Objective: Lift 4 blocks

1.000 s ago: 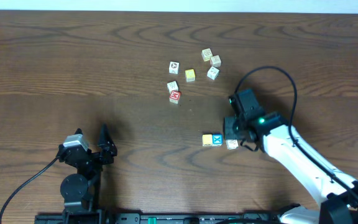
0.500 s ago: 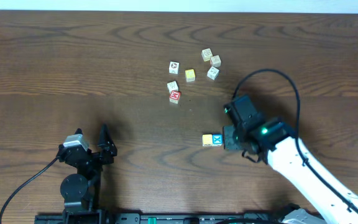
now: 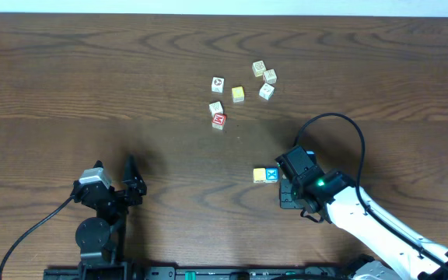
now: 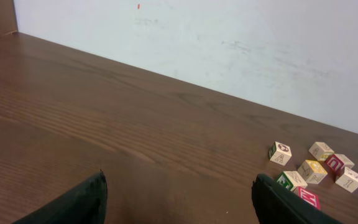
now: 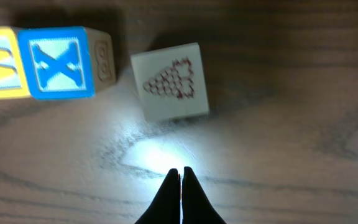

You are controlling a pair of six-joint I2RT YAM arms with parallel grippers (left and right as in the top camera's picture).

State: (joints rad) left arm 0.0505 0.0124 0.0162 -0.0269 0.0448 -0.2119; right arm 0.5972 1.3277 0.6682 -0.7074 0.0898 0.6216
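Right wrist view alone shows the whitish block (image 5: 169,84), untouched ahead of the closed right gripper (image 5: 180,177).

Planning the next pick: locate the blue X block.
In the overhead view the blue X block lies right of centre, touching the yellow-orange block on its left; the right wrist view shows the whitish block just apart on its other side.

I work in what looks like a robot lab: bare wood-grain bench (image 3: 92,78), plain white wall (image 4: 229,50), my cabled white arm (image 3: 372,218).
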